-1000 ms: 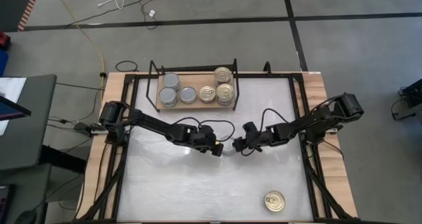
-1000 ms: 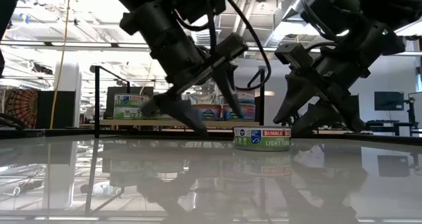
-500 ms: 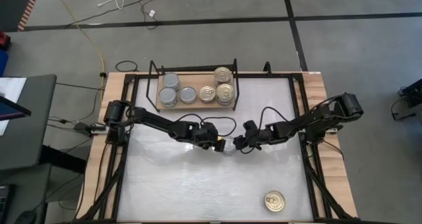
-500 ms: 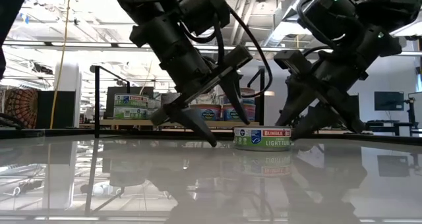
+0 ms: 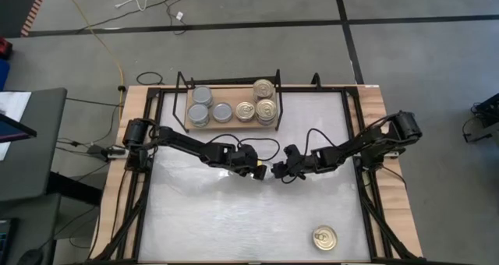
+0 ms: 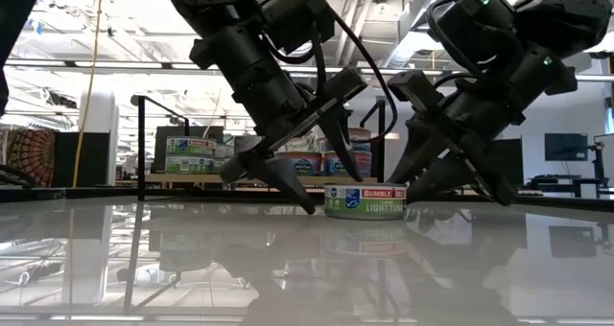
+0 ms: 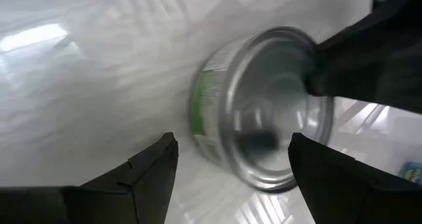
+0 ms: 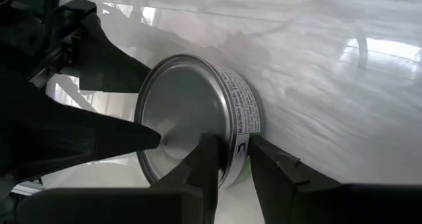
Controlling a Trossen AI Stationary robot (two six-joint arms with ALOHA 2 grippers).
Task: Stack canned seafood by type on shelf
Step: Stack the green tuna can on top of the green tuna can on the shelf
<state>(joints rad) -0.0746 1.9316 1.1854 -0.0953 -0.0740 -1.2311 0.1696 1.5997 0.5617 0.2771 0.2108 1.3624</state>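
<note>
At the lower right of the high view, 1 gold-topped tin [image 5: 324, 237] sits alone on the white tabletop [image 5: 203, 218], well apart from both arms. Mid-frame, the silver-topped tin [image 6: 365, 199] stands flat on the table between the 2 grippers: the left gripper [image 5: 261, 171] has its jaws part open, one outside the tin's side wall and one over its lid, without touching it, while the right gripper [image 5: 277, 172] is narrow, pinching the tin's rim with one finger on the lid and one on the side wall. Upper centre, the shelf [image 5: 232, 93] carries 3 silver tops at its left end and 3 gold tops at its right.
</note>
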